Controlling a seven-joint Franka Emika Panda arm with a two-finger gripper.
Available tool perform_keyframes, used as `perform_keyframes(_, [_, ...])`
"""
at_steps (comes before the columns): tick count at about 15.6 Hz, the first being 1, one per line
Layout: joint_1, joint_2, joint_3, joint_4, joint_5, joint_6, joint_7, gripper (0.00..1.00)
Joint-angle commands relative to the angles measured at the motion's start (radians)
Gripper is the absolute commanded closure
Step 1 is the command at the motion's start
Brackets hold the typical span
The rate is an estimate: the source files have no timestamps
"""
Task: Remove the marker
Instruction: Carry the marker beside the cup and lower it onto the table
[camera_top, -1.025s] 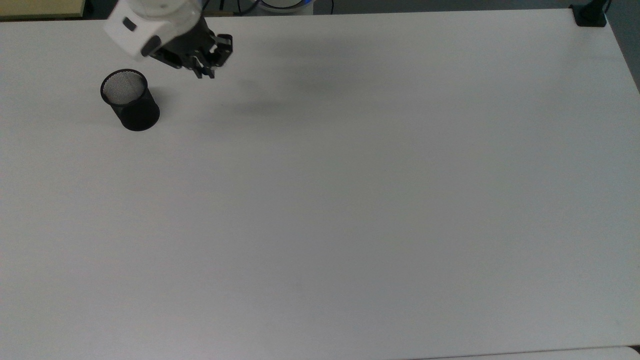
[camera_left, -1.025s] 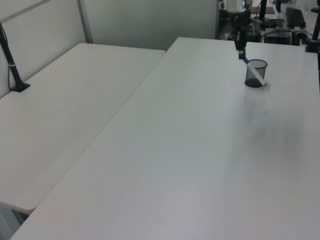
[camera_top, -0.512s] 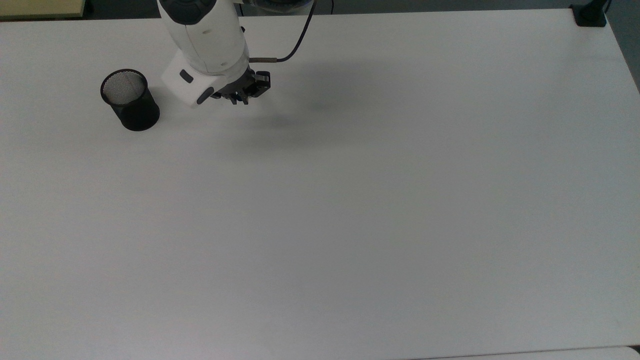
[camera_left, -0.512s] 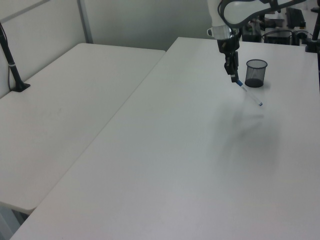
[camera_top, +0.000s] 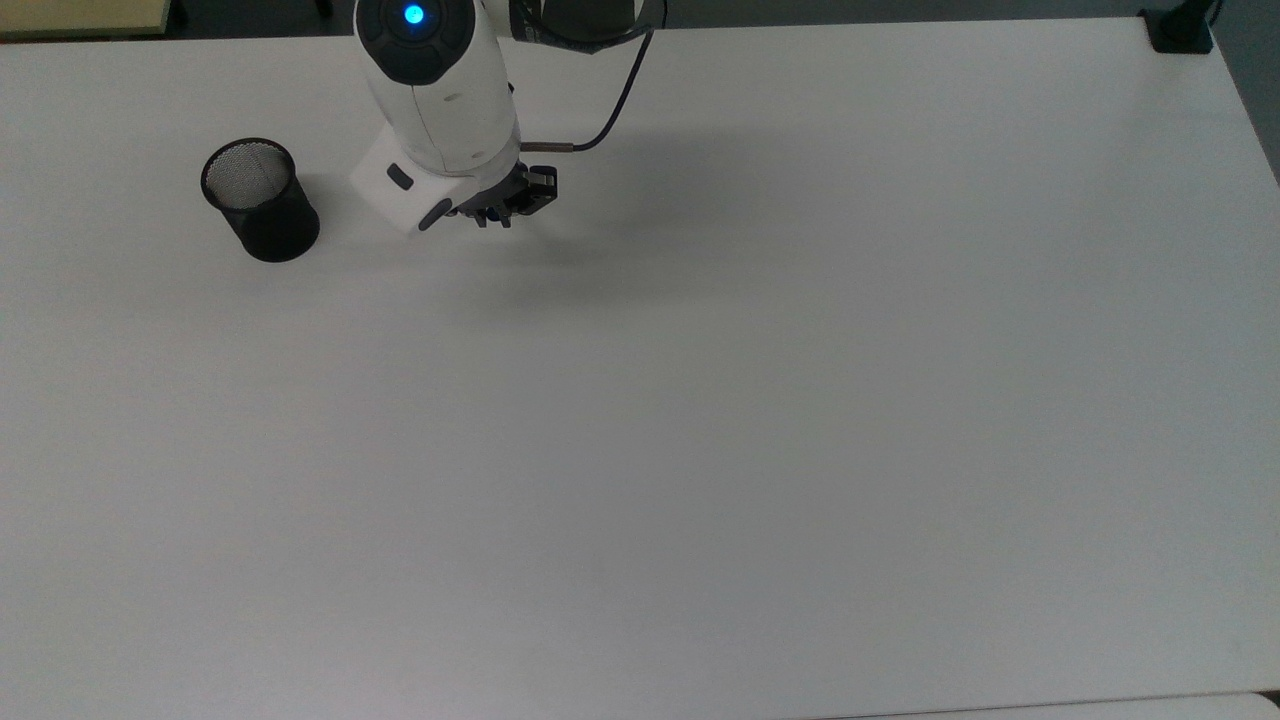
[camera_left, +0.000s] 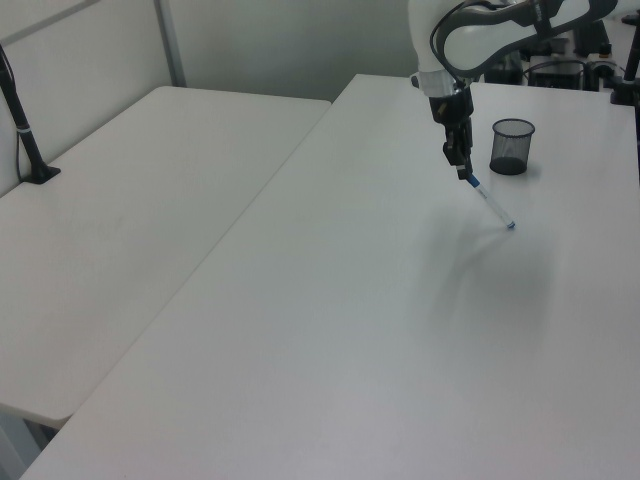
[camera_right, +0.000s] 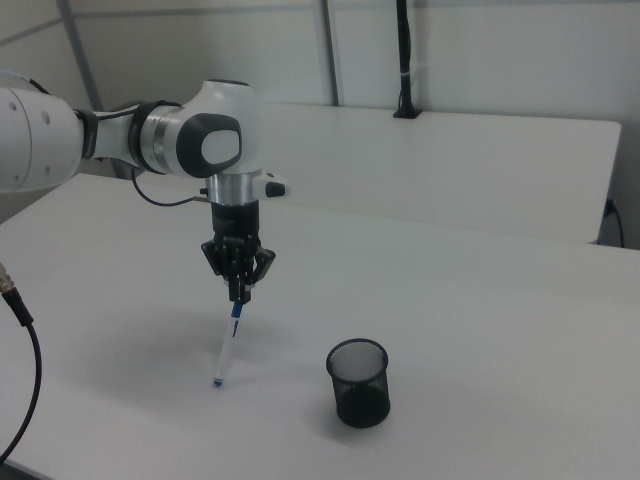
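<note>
One marker (camera_right: 228, 348), slim and white-barrelled with a blue cap and a small blue tail end, hangs tilted from the hand (camera_right: 239, 293), whose fingers pinch its capped top; its tail is at or just above the desk (camera_right: 480, 330), left of centre in the right view. One black mesh cup (camera_right: 359, 382) stands upright, apart, lower centre of the right view.

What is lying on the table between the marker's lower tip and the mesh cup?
Nothing: in the right view, bare table separates the marker, hanging from the tool, and the mesh cup.
</note>
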Motion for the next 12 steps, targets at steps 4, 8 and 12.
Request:
perform_keyframes(4, [0.006, -0.019, 0.003, -0.018, -0.018, 0.026, 0.036, 0.5])
perform_keyframes(8, [-0.007, -0.08, 0.003, -0.01, -0.018, 0.023, 0.059, 0.27])
perform_keyframes(12, [-0.014, -0.159, 0.004, -0.007, -0.034, 0.011, 0.081, 0.0])
